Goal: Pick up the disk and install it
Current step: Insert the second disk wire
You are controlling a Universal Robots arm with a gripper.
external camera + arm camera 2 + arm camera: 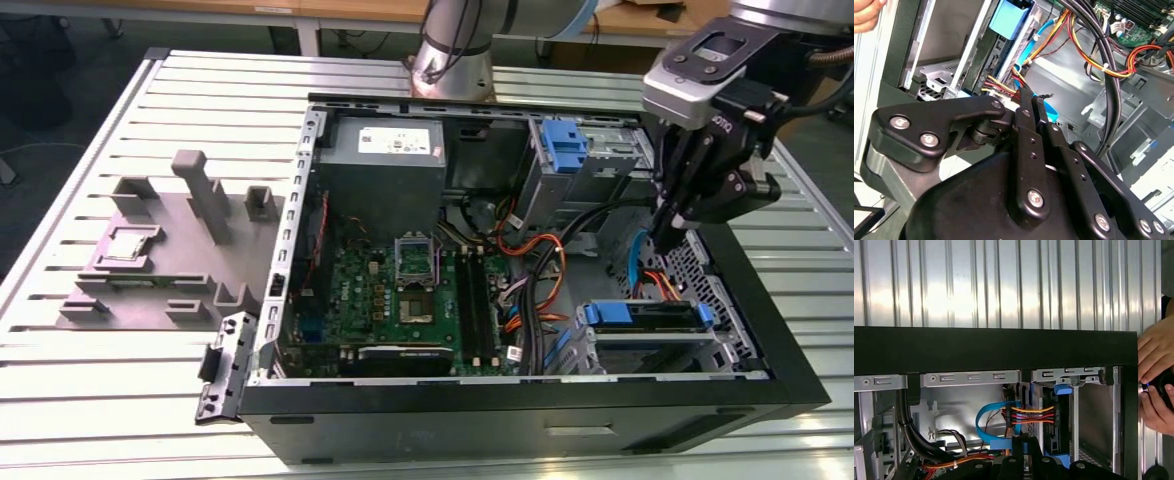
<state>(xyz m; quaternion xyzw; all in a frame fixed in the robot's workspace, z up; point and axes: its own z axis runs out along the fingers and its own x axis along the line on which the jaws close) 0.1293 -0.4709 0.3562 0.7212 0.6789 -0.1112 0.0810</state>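
The gripper (663,232) hangs at the exterior view's right inside the computer case (534,420), fingers drawn narrow, above the disk (647,316) seated lower right.

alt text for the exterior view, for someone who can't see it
A robot arm's gripper hangs inside an open black computer case at the exterior view's right, near orange and blue cables. A disk in a blue bracket sits in the near right bay; a grey fixture block lies on the slatted table.
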